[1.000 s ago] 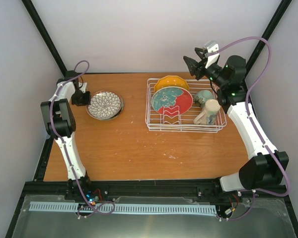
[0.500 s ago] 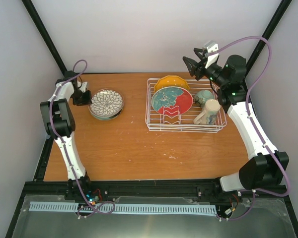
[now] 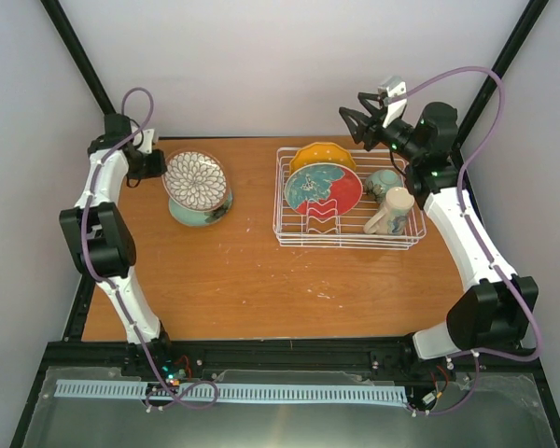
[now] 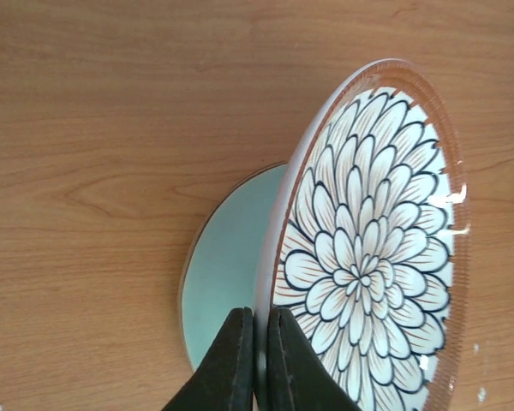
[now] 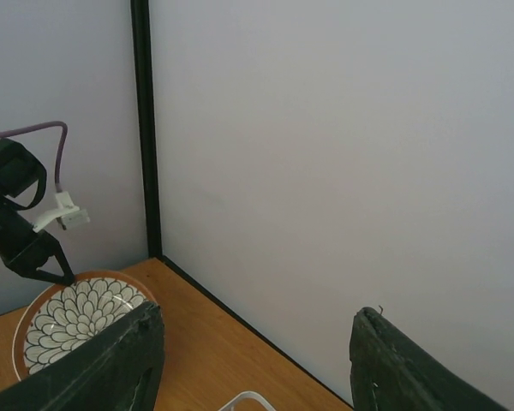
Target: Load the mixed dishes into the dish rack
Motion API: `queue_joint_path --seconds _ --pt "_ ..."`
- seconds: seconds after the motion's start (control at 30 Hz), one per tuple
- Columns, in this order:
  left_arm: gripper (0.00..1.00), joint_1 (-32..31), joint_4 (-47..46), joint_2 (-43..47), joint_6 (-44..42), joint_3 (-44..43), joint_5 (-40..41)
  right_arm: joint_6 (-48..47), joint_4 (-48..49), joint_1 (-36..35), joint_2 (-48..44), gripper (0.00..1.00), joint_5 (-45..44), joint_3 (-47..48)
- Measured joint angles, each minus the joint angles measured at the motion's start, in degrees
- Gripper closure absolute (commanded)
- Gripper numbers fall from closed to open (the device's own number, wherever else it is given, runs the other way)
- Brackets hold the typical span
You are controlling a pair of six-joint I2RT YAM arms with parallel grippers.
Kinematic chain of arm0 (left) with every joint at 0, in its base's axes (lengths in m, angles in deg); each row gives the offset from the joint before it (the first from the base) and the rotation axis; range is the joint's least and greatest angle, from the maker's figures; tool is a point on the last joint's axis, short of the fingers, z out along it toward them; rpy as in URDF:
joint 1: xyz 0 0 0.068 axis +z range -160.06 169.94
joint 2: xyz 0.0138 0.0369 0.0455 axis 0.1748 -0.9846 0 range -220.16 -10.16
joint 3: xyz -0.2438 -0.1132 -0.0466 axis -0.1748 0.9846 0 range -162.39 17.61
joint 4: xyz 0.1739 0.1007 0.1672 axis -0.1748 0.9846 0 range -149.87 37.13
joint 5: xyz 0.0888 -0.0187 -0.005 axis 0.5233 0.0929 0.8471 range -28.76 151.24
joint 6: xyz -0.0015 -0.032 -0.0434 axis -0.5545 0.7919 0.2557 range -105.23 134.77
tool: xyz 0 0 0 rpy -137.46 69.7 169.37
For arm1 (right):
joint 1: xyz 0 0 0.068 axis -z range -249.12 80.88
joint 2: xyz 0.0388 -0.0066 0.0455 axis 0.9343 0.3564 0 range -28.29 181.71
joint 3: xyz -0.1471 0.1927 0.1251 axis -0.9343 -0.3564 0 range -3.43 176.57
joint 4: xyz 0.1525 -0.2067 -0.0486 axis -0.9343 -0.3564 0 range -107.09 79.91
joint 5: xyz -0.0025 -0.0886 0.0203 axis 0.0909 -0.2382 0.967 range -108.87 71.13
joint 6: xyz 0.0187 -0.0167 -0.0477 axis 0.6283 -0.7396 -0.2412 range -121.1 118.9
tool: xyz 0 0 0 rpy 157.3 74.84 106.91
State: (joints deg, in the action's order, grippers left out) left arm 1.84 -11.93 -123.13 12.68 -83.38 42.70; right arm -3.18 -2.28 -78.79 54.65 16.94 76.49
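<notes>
My left gripper (image 3: 159, 166) is shut on the near rim of the white plate with dark floral pattern (image 3: 194, 181) and holds it tilted up on edge above the table. The wrist view shows my left gripper (image 4: 260, 321) pinching that plate (image 4: 368, 257). A pale teal round dish (image 3: 201, 214) lies flat under it (image 4: 227, 265). The dish rack (image 3: 345, 243) holds the orange-yellow scalloped plate (image 3: 323, 153), the red-and-teal plate (image 3: 322, 189), the small teal bowl (image 3: 384, 179) and the cream mug (image 3: 392, 211). My right gripper (image 3: 358, 118) is open and empty, high above the rack's back edge.
The right wrist view looks across to the back wall, its gripper (image 5: 257, 324) spread wide, with the floral plate (image 5: 73, 321), my left gripper (image 5: 36, 257) and a corner of rack wire (image 5: 244, 399) showing. Black frame posts (image 3: 84, 65) stand at the back corners.
My left gripper has lifted the floral plate and tipped it up on edge, uncovering the teal dish beneath. My right gripper has shifted slightly left.
</notes>
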Motion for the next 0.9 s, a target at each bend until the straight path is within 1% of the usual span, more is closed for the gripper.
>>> queue_joint_path --seconds 0.17,0.33,0.4,0.57,0.73,0.9 --pt "0.99 0.09 -1.64 2.08 0.02 2.40 -2.58 1.77 1.07 0.00 1.09 0.46 1.55 0.20" --pt "0.99 0.00 -3.21 2.01 0.11 7.04 -3.04 5.44 3.32 -0.02 3.13 0.43 4.52 0.44" --pt "0.99 0.00 -3.45 2.03 0.26 7.93 -4.48 7.23 4.09 -0.20 4.48 0.43 6.14 0.83" --pt "0.99 0.00 -5.20 2.71 0.52 7.96 -7.80 10.16 4.42 -2.12 9.29 0.43 9.07 2.45" --pt "0.99 0.00 -6.64 5.44 1.05 7.93 -11.45 12.50 4.55 -3.56 13.00 0.42 11.82 3.08" --pt "0.99 0.00 -8.74 8.28 2.23 7.26 -17.68 15.58 4.76 -4.00 17.49 0.40 16.48 6.54"
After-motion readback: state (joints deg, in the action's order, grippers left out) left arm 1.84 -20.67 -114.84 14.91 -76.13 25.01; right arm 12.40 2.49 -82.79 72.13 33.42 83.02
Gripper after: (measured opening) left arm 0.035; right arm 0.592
